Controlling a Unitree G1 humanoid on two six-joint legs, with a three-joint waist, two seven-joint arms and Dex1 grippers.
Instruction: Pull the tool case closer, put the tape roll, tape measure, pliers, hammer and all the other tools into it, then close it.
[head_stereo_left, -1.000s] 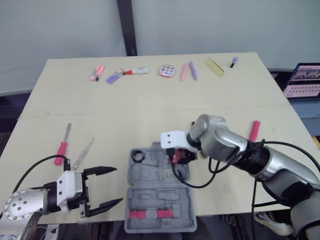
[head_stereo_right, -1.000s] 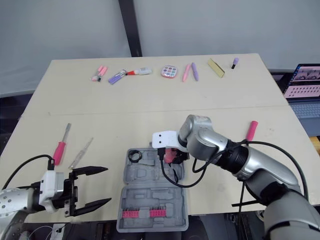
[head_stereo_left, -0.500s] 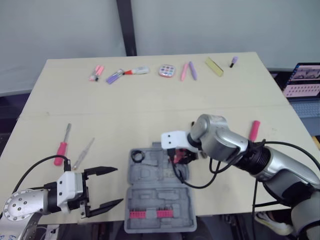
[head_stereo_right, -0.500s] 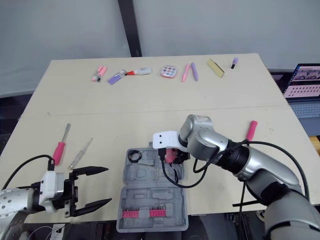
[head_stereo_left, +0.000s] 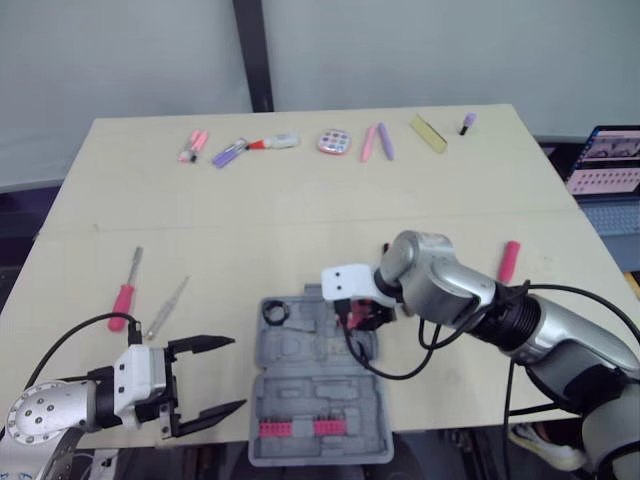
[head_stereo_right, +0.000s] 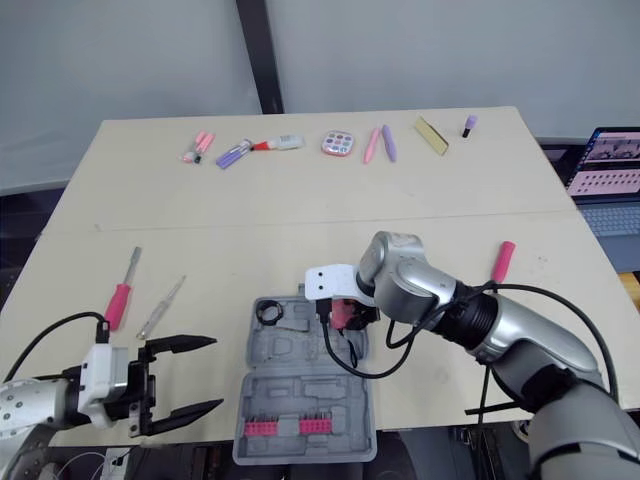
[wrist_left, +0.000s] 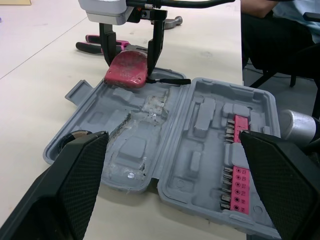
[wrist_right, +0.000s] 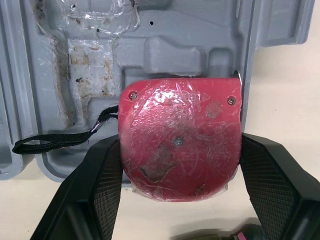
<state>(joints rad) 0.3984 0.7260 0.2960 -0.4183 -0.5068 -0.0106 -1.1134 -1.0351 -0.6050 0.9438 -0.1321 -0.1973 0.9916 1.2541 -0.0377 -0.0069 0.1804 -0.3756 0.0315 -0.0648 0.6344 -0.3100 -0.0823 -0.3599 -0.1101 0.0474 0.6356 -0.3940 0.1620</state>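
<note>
The grey tool case (head_stereo_left: 318, 385) lies open near the table's front edge, with a pink bit strip (head_stereo_left: 300, 428) in its near half and a black tape roll (head_stereo_left: 275, 313) in its far left corner. My right gripper (wrist_right: 182, 165) is shut on the red tape measure (wrist_right: 180, 145), which hangs at the case's far right corner (wrist_left: 127, 70), its black strap trailing into the tray. My left gripper (head_stereo_left: 208, 386) stands open and holds nothing, left of the case near the table edge. Pliers (wrist_left: 97, 44) and a hammer head (wrist_left: 172, 21) lie beyond the case.
A red-handled screwdriver (head_stereo_left: 123, 298) and a clear-handled one (head_stereo_left: 165, 308) lie to the left of the case. A pink tool (head_stereo_left: 510, 260) lies at the right. Pens and small stationery (head_stereo_left: 330, 142) line the far edge. A laptop (head_stereo_left: 610, 160) stands off the table's right side.
</note>
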